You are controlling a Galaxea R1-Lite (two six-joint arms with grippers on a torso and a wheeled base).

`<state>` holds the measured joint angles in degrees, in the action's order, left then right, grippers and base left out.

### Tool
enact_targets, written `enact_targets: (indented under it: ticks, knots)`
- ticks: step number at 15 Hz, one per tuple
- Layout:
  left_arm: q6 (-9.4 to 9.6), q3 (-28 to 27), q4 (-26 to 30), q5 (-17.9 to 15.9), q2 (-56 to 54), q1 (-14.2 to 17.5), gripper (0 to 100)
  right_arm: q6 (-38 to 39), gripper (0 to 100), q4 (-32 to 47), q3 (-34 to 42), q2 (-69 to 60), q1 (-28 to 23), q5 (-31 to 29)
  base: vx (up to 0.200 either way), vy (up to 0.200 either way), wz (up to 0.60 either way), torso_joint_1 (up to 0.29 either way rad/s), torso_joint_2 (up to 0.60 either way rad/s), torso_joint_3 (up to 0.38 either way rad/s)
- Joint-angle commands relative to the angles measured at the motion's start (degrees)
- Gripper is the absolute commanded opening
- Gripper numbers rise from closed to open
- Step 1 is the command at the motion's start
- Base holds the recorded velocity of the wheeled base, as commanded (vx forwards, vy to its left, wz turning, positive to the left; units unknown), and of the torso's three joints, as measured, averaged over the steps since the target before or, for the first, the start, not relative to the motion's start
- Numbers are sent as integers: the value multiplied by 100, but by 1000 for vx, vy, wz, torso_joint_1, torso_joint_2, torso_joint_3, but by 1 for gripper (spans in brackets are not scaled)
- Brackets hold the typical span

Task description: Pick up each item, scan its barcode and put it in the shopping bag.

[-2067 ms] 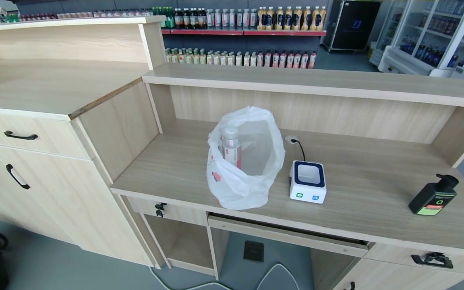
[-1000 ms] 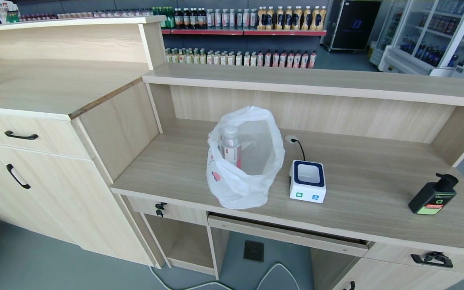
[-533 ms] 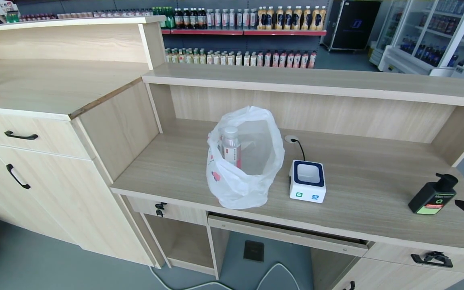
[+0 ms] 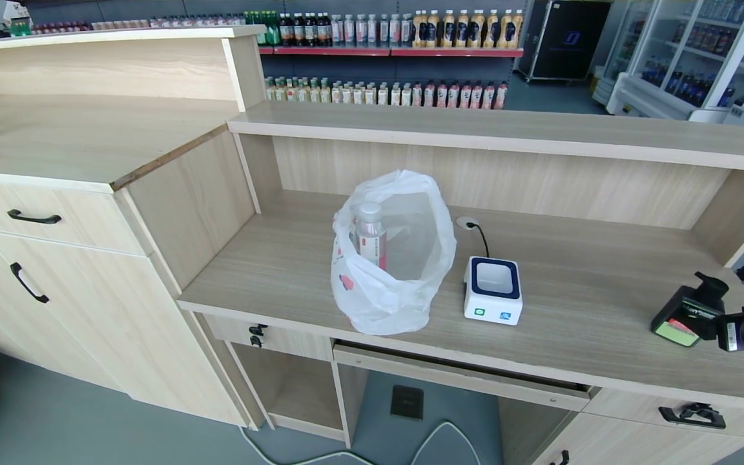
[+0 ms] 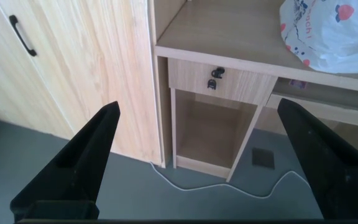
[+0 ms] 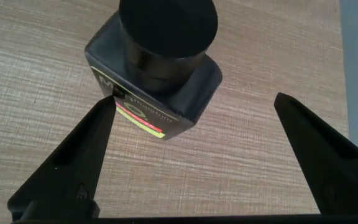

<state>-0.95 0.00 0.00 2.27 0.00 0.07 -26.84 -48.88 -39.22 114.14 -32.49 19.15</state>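
One black pump bottle (image 4: 692, 314) sits at the counter's (image 4: 591, 284) right end, well apart from the scanner (image 4: 493, 290) and shopping bag (image 4: 392, 258). The right gripper (image 6: 194, 102) straddles it, fingers spread, evidently for a grasp. The left gripper (image 5: 197, 112) hangs low by the cabinet, also spread, judged idle.

The left tool (image 5: 199, 104) and right tool (image 6: 194, 102) have black, tapering wedge fingers (image 5: 79, 168).

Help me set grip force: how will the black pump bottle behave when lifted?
The pump bottle looks rigid and flat-sided, so it likely won't squash or roll. Its smooth surface may slip in the right gripper. Standing upright, pump on top, it could tip if nudged high.
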Motion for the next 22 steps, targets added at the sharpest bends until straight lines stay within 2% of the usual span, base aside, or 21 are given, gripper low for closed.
enact_targets:
  ticks: [1,4,11,12,22]
  knots:
    - [-2,0,0,2,0,1,100,21,100,-42,-121,231,129,18,0,0,0,0,0,0]
    - [-2,0,0,2,0,1,100,39,100,-42,-192,293,243,203,0,0,0,0,0,0]
    - [-2,0,0,2,0,1,100,39,100,-262,-227,469,594,221,0,0,0,0,0,0]
    - [-2,0,0,2,0,1,100,39,0,-306,-236,495,647,221,0,0,0,0,0,0]
    - [-2,0,0,2,0,1,100,-137,0,-649,-271,363,902,177,0,0,0,0,0,0]
